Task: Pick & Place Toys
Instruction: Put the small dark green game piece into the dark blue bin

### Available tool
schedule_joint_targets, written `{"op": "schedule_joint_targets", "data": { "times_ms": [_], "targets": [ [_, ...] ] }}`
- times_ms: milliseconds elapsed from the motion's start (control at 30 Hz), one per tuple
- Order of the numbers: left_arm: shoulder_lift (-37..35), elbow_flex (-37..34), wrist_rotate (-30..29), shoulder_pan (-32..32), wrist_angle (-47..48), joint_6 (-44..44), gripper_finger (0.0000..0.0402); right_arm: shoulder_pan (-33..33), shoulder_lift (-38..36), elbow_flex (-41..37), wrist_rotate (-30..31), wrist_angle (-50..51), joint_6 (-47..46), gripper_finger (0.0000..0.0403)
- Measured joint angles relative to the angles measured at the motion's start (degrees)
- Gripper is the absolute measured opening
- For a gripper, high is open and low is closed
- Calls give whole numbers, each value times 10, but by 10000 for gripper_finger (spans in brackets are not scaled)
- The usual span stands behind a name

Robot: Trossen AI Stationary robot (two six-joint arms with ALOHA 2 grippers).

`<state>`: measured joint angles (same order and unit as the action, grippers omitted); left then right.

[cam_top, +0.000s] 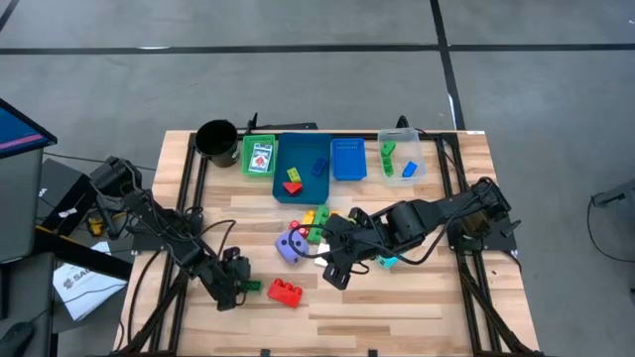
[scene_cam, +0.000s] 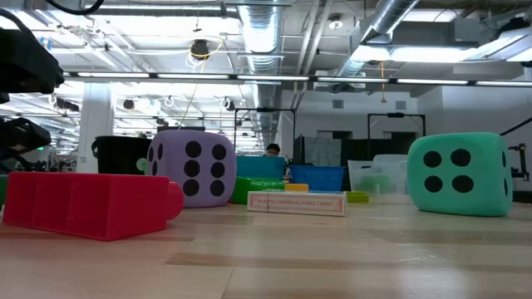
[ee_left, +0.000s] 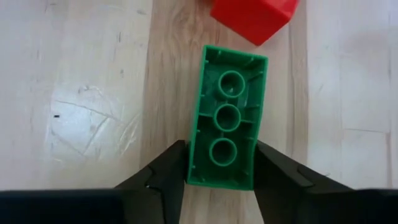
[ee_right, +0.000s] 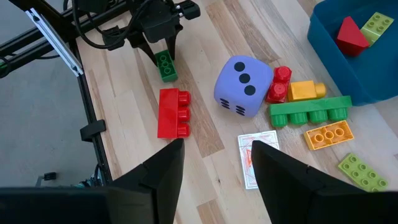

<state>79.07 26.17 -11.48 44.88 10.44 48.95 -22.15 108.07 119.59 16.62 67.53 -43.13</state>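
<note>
- Looking down in the high view: left tool (cam_top: 241, 285) sits at lower left of the desk (cam_top: 417, 307), fingers on either side of a small green brick (cam_top: 252, 286). A red brick (cam_top: 285, 292) lies just right of it.
- Same view: right tool (cam_top: 335, 268) hangs over the centre cluster, beside the purple dice (cam_top: 290, 245) and a white card (cam_top: 322, 261). Teal dice (cam_top: 387, 262) is mostly hidden under the arm.
- Top of the frame: black cup (cam_top: 216, 139), green tray (cam_top: 260, 156), big blue tray (cam_top: 303, 167) with bricks inside, small blue tray (cam_top: 348, 159), clear tray (cam_top: 402, 157).
- Low view: red brick (scene_cam: 87, 203) at left foreground, purple dice (scene_cam: 192, 167) behind it, card box (scene_cam: 298, 203) centre, teal dice (scene_cam: 460, 174) right. Part of a black tool visible at the upper left edge.
- Left wrist view: both fingers (ee_left: 163, 177) touch the long sides of the green brick (ee_left: 228, 117), which lies studs-down; tool clamped on it. Red brick (ee_left: 255, 17) corner at top.
- Right wrist view: fingers (ee_right: 163, 171) apart, nothing between them, tool open above the desk. Card (ee_right: 255, 158) lies between them farther down; purple dice (ee_right: 243, 85), long green brick (ee_right: 310, 112) and orange brick (ee_right: 328, 134) at right. Left tool (ee_right: 163, 53) with green brick (ee_right: 166, 66) at top.
</note>
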Motion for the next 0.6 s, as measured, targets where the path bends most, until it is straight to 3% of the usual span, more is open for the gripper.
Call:
{"op": "schedule_joint_targets", "data": {
  "times_ms": [133, 267, 600],
  "targets": [
    [-3, -1, 4, 0, -17, 0, 162, 0, 0, 0, 0, 0, 0, 184],
    [-29, -3, 16, 1, -15, -3, 147, 0, 0, 0, 0, 0, 0, 184],
    [-166, -2, -24, -14, -20, -2, 141, 0, 0, 0, 10, 0, 0, 184]
  ]
}}
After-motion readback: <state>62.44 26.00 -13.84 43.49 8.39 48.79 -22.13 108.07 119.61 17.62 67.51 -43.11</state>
